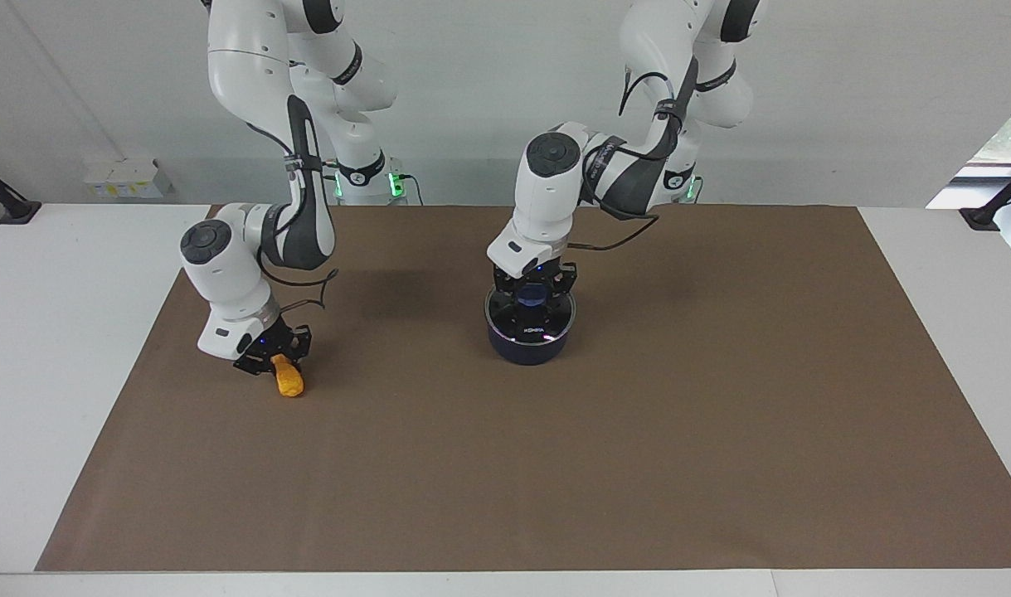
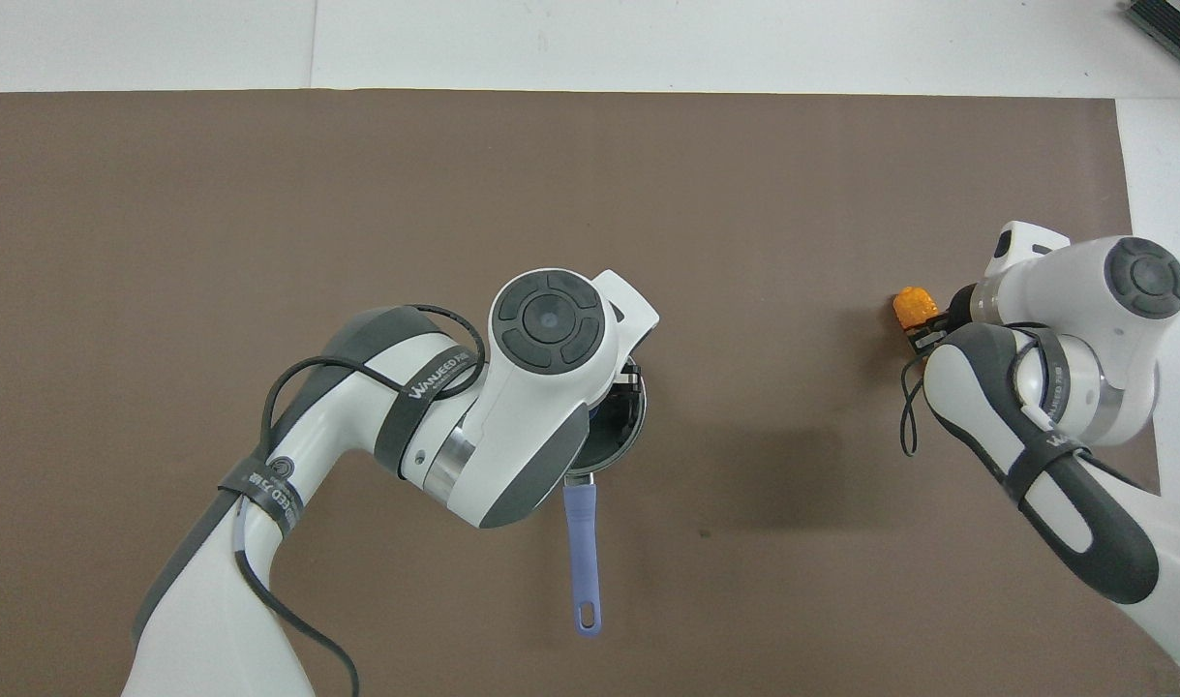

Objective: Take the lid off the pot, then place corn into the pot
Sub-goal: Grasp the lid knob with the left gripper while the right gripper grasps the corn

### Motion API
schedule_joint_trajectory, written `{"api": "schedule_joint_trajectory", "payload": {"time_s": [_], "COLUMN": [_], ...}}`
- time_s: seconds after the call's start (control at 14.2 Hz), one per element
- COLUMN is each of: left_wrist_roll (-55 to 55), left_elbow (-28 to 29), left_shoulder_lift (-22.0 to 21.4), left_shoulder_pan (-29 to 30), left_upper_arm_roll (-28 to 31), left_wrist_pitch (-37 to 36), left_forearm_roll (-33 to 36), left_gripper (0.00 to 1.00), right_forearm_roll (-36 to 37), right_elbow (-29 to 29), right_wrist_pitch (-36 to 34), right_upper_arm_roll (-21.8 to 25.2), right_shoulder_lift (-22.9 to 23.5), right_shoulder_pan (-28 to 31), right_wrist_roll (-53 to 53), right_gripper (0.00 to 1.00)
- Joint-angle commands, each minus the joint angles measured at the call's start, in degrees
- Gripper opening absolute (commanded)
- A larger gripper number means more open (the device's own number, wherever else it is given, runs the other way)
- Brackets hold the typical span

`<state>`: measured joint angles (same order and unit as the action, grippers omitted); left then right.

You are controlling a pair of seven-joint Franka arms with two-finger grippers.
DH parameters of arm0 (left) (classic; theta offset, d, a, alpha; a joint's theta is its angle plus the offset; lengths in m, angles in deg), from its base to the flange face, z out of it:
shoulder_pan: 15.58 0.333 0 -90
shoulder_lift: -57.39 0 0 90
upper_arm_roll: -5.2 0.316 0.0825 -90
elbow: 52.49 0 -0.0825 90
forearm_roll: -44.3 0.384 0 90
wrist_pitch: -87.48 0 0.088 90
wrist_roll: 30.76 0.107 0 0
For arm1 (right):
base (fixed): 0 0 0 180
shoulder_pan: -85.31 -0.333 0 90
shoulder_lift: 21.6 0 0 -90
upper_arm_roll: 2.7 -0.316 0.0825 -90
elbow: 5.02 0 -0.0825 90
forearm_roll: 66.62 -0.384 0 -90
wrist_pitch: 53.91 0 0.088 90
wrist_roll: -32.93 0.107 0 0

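Note:
The navy pot stands mid-mat with the glass lid on it. My left gripper is down on the lid, at its blue knob. In the overhead view the left wrist hides most of the pot; its rim and long blue handle, which points toward the robots, show. The orange corn is toward the right arm's end of the table. My right gripper is shut on its upper end, and the cob is tilted with its lower end at the mat. The corn also shows in the overhead view.
A brown mat covers most of the white table. A black clamp stands at the table's corner near the right arm, another clamp at the corner near the left arm.

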<state>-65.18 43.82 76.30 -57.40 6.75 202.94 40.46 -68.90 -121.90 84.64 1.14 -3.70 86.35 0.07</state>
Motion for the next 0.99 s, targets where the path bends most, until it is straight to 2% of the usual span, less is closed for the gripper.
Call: {"api": "schedule_joint_trajectory", "payload": {"time_s": [0.0,0.28,0.42,0.56,0.92], "left_wrist_roll": [-0.7,-0.6,-0.6,-0.4,0.1], "left_elbow": [2.3,1.8,1.2,1.0,-4.4], "left_shoulder_lift": [-1.0,-1.0,-0.9,-1.1,-1.7], "left_shoulder_pan": [-0.8,-0.8,-0.8,-0.7,0.3], "left_upper_arm_roll": [1.0,1.1,1.1,1.1,1.8], "left_wrist_pitch": [0.7,-0.9,-1.2,-1.3,-6.4], "left_forearm_roll": [-0.5,-0.5,-0.5,-0.5,0.1], "left_gripper": [0.24,0.0,0.0,0.0,0.0], "right_forearm_roll": [-1.8,-1.8,-1.8,-1.8,-1.8], "right_elbow": [-0.9,-0.5,1.2,4.1,10.1], "right_wrist_pitch": [1.0,0.8,-0.9,-5.2,-17.9], "right_upper_arm_roll": [-0.2,-0.2,-0.1,-0.1,-0.2], "right_shoulder_lift": [-0.5,-0.8,-2.2,-3.7,-8.2], "right_shoulder_pan": [-0.2,-0.1,-0.1,-0.2,-0.2], "right_wrist_roll": [-2.5,-2.5,-1.6,0.0,5.7], "right_gripper": [0.0,0.0,0.0,0.0,0.0]}}
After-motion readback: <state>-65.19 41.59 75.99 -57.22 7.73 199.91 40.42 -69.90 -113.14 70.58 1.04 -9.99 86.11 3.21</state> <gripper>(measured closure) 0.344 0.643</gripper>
